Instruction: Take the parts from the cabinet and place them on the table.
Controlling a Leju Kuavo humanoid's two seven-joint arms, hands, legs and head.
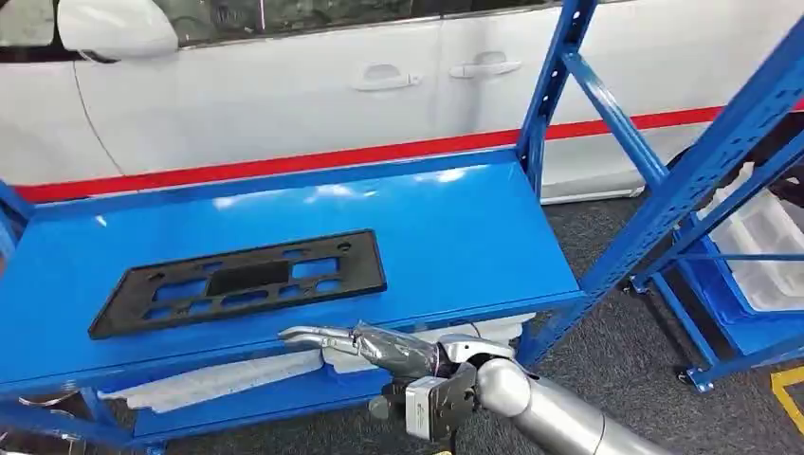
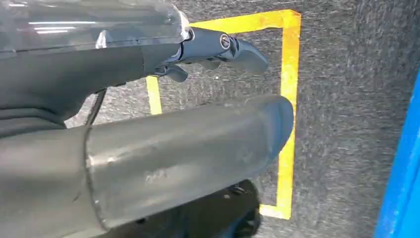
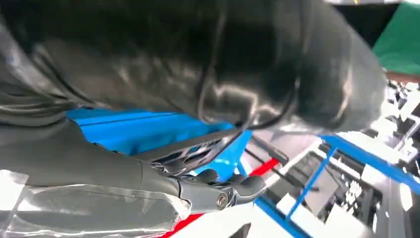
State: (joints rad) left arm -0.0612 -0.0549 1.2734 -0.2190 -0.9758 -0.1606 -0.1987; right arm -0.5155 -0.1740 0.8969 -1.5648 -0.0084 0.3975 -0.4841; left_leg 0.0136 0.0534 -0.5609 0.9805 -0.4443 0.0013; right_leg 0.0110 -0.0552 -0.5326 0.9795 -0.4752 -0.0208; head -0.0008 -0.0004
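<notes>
Right hand [image 1: 379,349] is low at the front edge of the blue table [image 1: 474,237], just below the tabletop level, fingers stretched out flat and pointing along the edge. Nothing in it; fingers extended and apart, not curled on anything. The right wrist view shows the same: thumb and dark fingers [image 3: 233,191] straight, no part between them.

Black plate [image 1: 248,282], flat with rectangular cutouts, lies on the tabletop just above and beyond the right hand, slightly skewed to the table edge. Hand and plate look apart in the head view, the plate's near edge just beyond the fingertips. In the right wrist view the plate [image 3: 190,151] sits right next to the fingers; cannot tell if there is contact.

Left hand [image 2: 218,49] hangs over grey carpet floor [image 2: 346,99] with a yellow tape outline [image 2: 288,124] under it. Fingers extended, thumb apart from them, holding nothing.

Under the tabletop, below the right hand: lower shelf with white foam sheet [image 1: 218,379]. To the right of the right arm [image 1: 559,412]: blue rack [image 1: 702,171] with white trays [image 1: 768,246] on its lower level. Behind the table, far side from the hand: white car [image 1: 284,85] with a red strip along the bottom of the doors.
</notes>
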